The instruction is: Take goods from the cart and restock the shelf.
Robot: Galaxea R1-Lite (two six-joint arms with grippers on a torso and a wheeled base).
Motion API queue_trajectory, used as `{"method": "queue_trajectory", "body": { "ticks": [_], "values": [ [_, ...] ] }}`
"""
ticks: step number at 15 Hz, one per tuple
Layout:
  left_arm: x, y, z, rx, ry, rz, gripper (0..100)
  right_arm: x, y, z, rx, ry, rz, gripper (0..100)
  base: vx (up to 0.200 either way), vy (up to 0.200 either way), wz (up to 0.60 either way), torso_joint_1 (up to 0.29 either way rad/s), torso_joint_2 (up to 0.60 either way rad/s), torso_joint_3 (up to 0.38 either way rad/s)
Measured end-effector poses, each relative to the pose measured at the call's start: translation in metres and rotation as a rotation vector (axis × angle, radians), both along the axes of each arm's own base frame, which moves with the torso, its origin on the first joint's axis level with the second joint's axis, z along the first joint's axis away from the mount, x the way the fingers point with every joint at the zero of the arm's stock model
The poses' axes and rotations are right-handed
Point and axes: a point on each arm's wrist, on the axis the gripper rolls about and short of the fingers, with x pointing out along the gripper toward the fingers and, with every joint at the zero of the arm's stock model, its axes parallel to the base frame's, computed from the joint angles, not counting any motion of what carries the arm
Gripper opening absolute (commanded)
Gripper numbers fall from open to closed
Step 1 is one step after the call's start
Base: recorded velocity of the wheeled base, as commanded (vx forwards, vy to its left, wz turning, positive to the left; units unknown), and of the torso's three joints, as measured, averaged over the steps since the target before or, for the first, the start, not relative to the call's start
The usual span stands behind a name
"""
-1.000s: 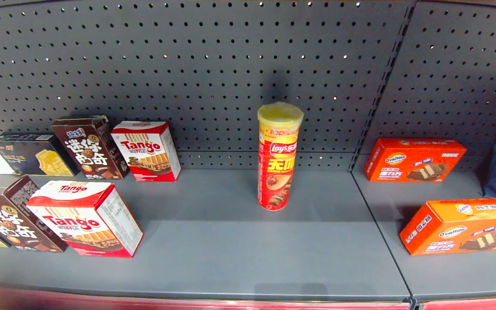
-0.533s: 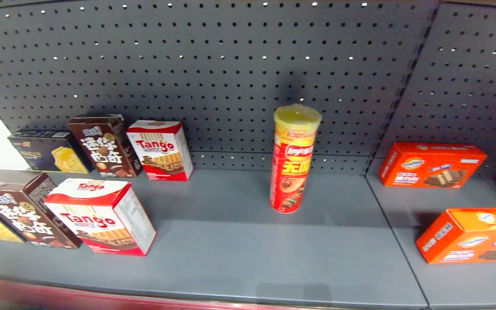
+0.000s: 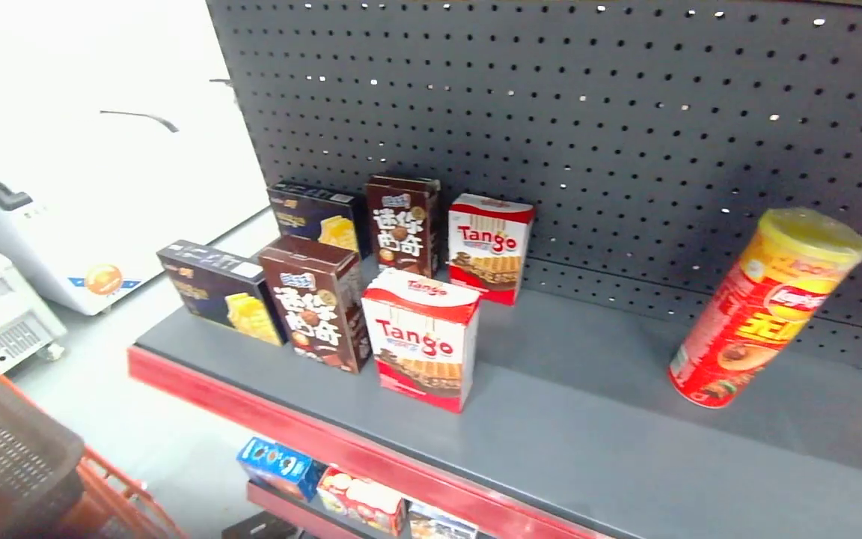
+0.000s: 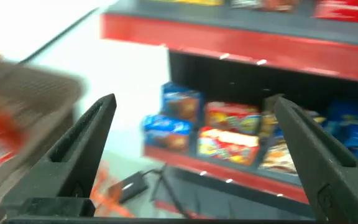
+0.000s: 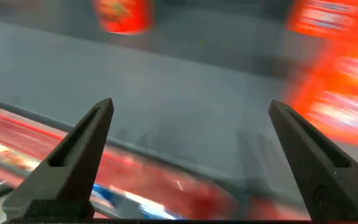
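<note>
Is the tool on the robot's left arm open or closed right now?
Open. The left tool has its two fingers wide apart with nothing between them; snack packs show through the gap.

Grey shelf (image 3: 588,419): snack boxes (image 3: 422,337), chip can (image 3: 764,307)

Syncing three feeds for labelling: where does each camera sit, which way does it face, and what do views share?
Head view: on the head, facing forward and down at the grey shelf, chip can and cart.
Left wrist view: on the left wrist, past the open left tool toward lower-shelf snack packs.
Right wrist view: on the right wrist, past the open right tool across the shelf top.
Shared: head and right wrist both show the chip can.
</note>
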Motion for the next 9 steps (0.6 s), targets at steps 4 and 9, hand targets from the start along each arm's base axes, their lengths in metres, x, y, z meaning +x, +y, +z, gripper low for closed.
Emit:
{"method": "queue_trajectory", "body": {
  "ticks": [4,9],
  "values": [
    [0.0,0.0,0.0,0.0,0.0,0.0,100,0.0,0.0,0.0,0.0,0.0,0.0,100,0.0,0.0,0.6,0.004,0.0,0.002],
    [0.0,0.0001,0.0002,0.0,-0.002,0.001,100,0.0,0.0,0.0,0.0,0.0,-0.001,100,0.0,0.0,0.12,0.001,0.0,0.001]
  ]
}}
